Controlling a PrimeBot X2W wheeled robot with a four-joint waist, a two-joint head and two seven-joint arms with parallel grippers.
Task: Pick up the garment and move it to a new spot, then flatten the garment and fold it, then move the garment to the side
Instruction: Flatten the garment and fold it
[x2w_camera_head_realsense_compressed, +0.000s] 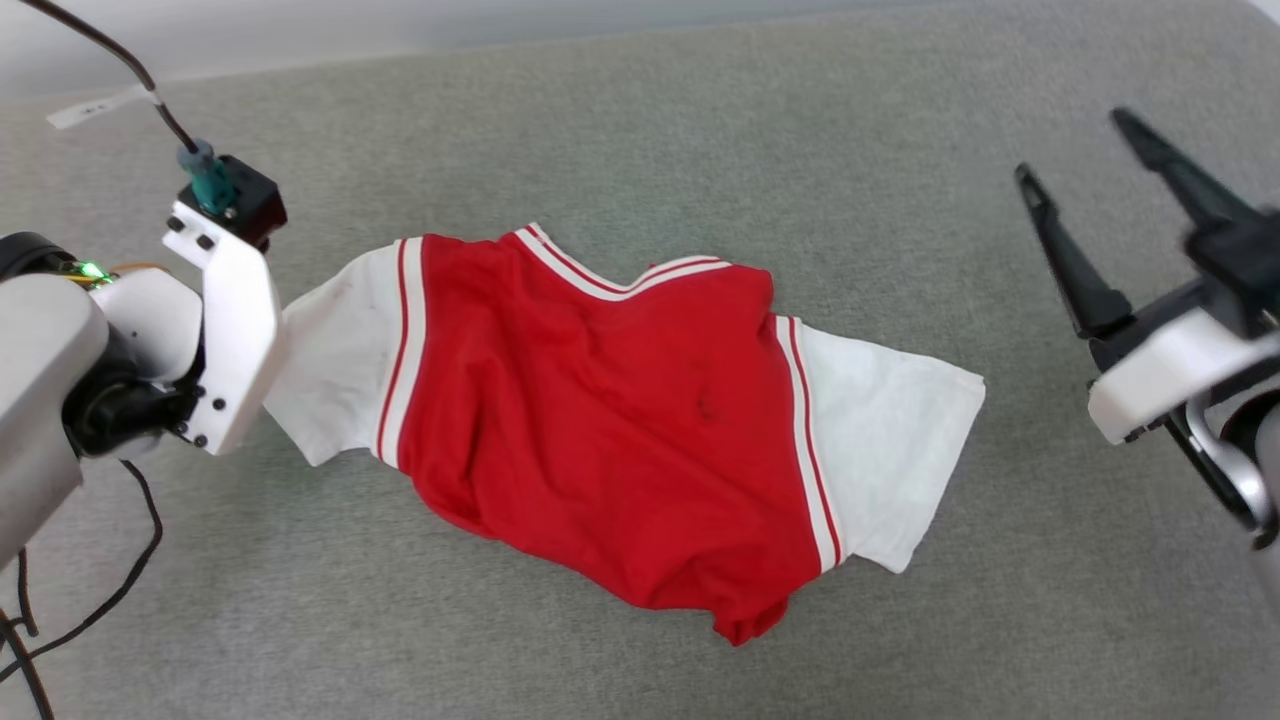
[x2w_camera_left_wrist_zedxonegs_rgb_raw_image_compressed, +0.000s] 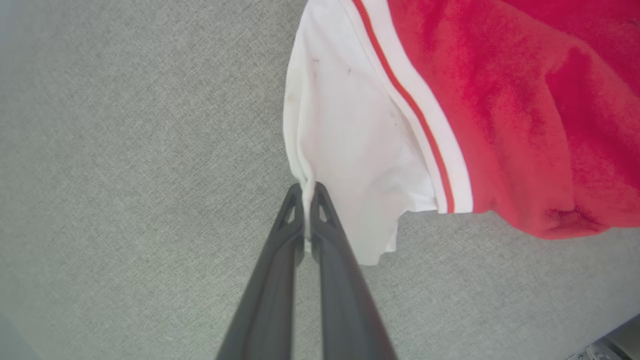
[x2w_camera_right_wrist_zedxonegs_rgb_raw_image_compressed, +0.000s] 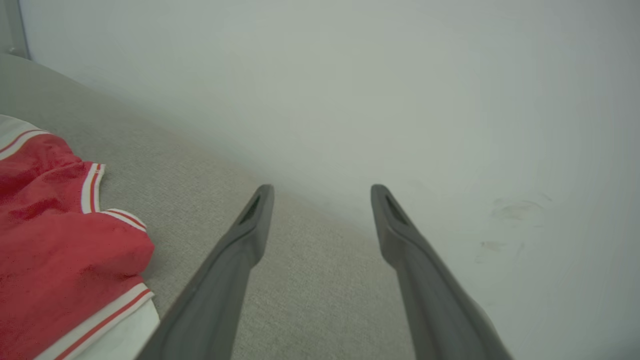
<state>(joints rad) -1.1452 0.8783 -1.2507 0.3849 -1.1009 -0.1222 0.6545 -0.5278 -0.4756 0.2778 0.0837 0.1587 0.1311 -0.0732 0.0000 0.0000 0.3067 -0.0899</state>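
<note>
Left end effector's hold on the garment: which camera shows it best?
Left wrist view: the left end effector is shut on the garment by its white sleeve edge. The head view shows the whole garment, that sleeve running behind the wrist. The right wrist view catches one red corner.

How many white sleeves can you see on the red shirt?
2. The left sleeve is pinched in the left hand. The right sleeve lies flat on the shirt's other side, apart from the open right hand.
</note>
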